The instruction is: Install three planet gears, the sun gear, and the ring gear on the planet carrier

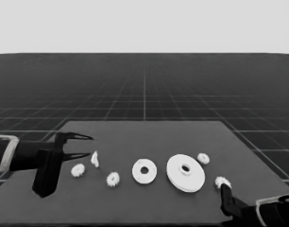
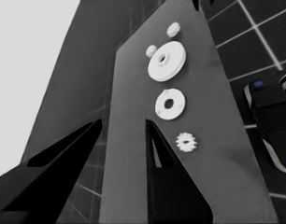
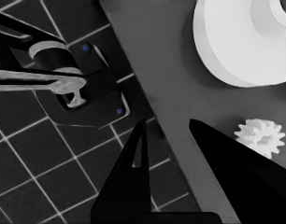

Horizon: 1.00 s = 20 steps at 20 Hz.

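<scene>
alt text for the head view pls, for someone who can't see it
Seven white parts lie apart on a dark table: the larger round part, the smaller round part to its left, four small gears and a thin white piece. The left end effector waits open at the left end; the right end effector sits beside one gear.

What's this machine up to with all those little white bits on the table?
Nothing is assembled yet. The smaller round part and larger round part lie side by side, four gears and a thin white piece scattered around them. The right gripper, fingers open, is beside a gear at the table's right end. The left gripper waits, open, at the left end.
</scene>
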Tool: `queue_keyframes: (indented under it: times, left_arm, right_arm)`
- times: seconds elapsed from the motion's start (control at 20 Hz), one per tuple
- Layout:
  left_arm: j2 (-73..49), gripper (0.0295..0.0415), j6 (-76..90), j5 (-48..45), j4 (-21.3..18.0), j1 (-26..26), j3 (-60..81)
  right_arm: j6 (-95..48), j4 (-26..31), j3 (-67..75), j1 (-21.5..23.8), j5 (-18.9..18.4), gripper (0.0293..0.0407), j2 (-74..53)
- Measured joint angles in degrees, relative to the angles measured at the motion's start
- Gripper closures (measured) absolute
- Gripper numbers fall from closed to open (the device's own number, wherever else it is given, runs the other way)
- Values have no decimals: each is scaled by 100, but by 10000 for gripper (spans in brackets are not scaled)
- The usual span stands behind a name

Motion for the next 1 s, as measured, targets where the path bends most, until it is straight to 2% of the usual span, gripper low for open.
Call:
queue_keyframes:
  times: [0.05, 0.1, 0.15, 0.2, 0.25, 0.3, 0.35, 0.4, 0.45, 0.55, 0.7, 0.75, 0.8, 1.0]
  left_arm:
    - [-16, 415, -15, 282, -420, 405, 408]
    - [-10, 414, -9, 169, -250, 256, 245]
    - [-8, 396, -5, 102, -148, 165, 144]
    - [-6, 364, -3, 62, -88, 112, 85]
    - [-54, 322, -2777, 1861, 1990, 1350, -621]
    - [705, 307, -5129, 3490, 1638, 1730, -1681]
    - [1380, 313, -6084, 4048, 657, 1814, -2834]
    - [1797, 319, -6452, 4202, -32, 1866, -3757]
    - [2064, 323, -6580, 4273, -457, 1903, -4414]
    - [2354, 325, -6620, 4352, -863, 1942, -5146]
    - [2503, 326, -6597, 4395, -1037, 1960, -5522]
    - [2628, 326, -6539, 4047, -702, 2422, -5775]
    - [2744, 326, -6485, 3833, -525, 2740, -5998]
    - [2938, 326, -6380, 3554, -346, 3084, -6375]
  right_arm:
    - [-19, 433, 303, -310, 133, 407, 78]
    - [-11, 255, 169, -193, 77, 392, 46]
    - [-7, 151, 90, -125, 45, 363, 26]
    - [-4, 89, 45, -86, 25, 332, 15]
    - [-2, 54, 19, -64, 14, 320, 9]
    - [-1, 33, 5, -51, 8, 317, 5]
    - [-1, 20, -4, -43, 4, 316, 3]
    - [0, 13, -9, -38, 2, 315, 1]
    - [0, 9, -12, -36, 0, 315, 1]
    - [0, 5, -15, -33, -1, 315, 0]
    - [0, 3, -16, -32, -1, 315, 0]
    - [0, 3, -16, -32, -1, 315, 0]
    - [0, 3, -16, -32, -1, 315, 0]
    - [0, 3, -16, -32, -1, 315, 0]
